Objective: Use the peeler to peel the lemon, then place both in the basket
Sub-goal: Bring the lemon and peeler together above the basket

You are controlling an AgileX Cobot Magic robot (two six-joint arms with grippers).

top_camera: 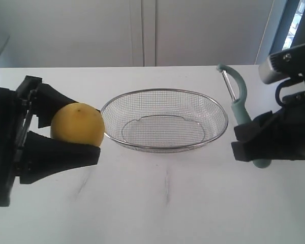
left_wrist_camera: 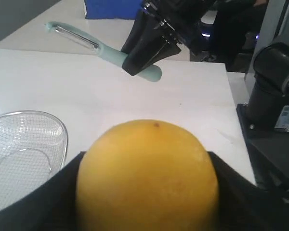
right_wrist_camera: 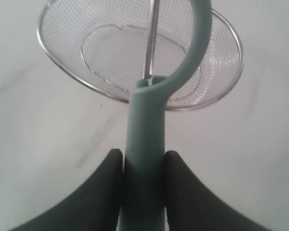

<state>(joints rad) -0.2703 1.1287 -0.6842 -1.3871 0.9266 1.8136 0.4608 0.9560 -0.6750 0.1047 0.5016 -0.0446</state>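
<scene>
The yellow lemon [top_camera: 77,125] is clamped between the black fingers of my left gripper [top_camera: 81,128], left of the basket and above the table; it fills the left wrist view as the lemon [left_wrist_camera: 147,178]. My right gripper [top_camera: 244,140] is shut on the teal handle of the peeler [top_camera: 239,104], whose head and blade point up and away, right of the basket. In the right wrist view the peeler [right_wrist_camera: 144,139] sits tight between the fingers [right_wrist_camera: 180,178]. The wire-mesh basket [top_camera: 164,91] stands in the middle with nothing in it.
The white table [top_camera: 168,203] spreads around the basket. A pale wall stands behind. In the left wrist view the basket rim [left_wrist_camera: 63,134] shows at one side, and dark robot hardware [left_wrist_camera: 274,91] and a blue object [left_wrist_camera: 111,8] lie beyond the table.
</scene>
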